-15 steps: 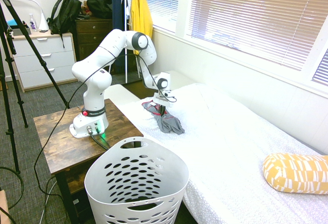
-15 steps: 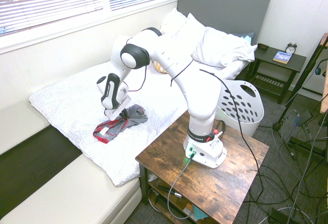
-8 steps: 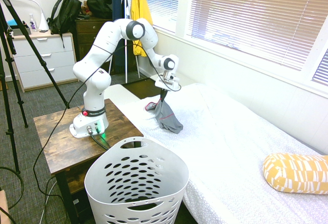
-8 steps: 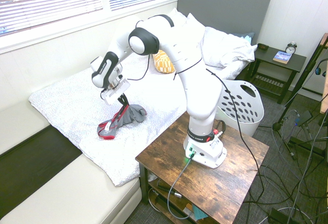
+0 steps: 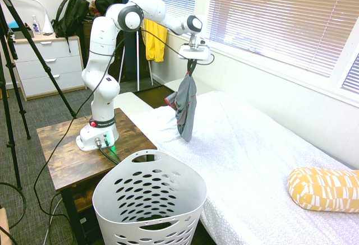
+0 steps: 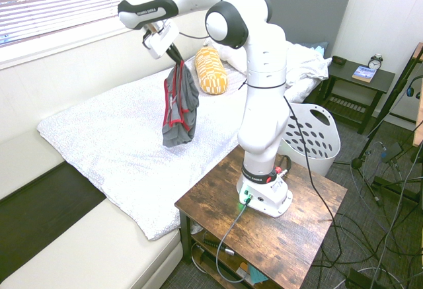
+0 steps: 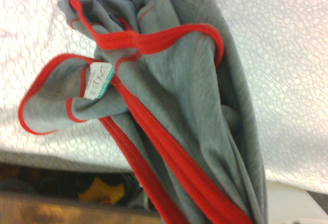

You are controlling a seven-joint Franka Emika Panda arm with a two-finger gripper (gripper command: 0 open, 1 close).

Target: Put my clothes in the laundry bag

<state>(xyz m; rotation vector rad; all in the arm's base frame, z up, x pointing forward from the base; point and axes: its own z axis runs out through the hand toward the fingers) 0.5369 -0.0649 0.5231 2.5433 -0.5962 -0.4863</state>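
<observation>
The pincer (image 5: 192,63) is clenched on the grey garment (image 6: 180,107), which hangs with its red trim showing, above the bed (image 6: 119,143). The white basket (image 5: 148,194) stands beside both the bed and the wooden table (image 5: 95,155); a yellow patterned pillow (image 5: 325,190) lies on the bed.

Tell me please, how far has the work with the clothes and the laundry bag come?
Done: the grey garment is picked up, hanging above the bed.
In hand: the tool is shut on its upper end.
Left: bringing it over the white basket, which stands beside the bed, and letting it drop inside.
</observation>
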